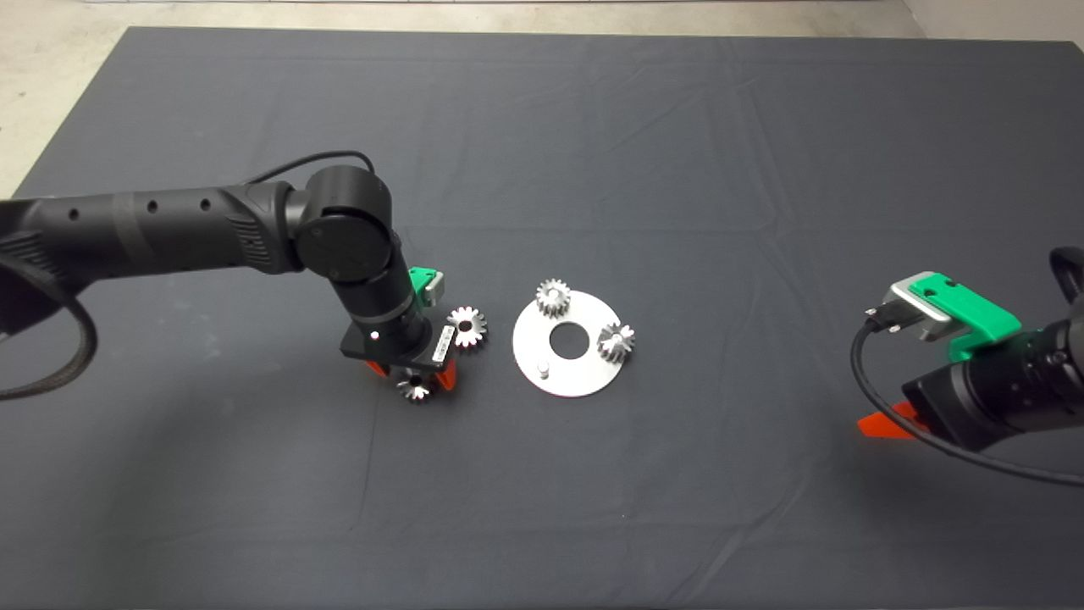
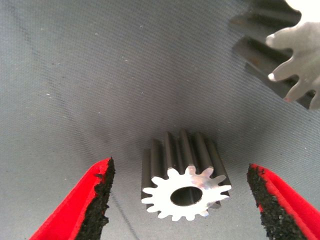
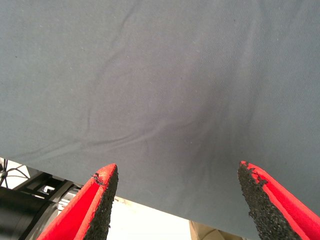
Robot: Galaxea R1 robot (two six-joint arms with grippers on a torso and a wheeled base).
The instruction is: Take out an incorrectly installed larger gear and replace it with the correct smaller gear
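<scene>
— Where is the left gripper now?

— Low over the dark mat, left of the round metal plate. Its red fingers stand apart on both sides of the smaller gear, which lies on the mat; they do not touch it.

— And the larger gear?

— On the mat, just beside that gripper, between it and the plate. Two small gears sit on the plate.

— The right gripper?

— At the right edge, spread apart, holding nothing.

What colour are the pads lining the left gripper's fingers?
Black, rough-textured pads on red fingers, seen best in the left wrist view.
</scene>
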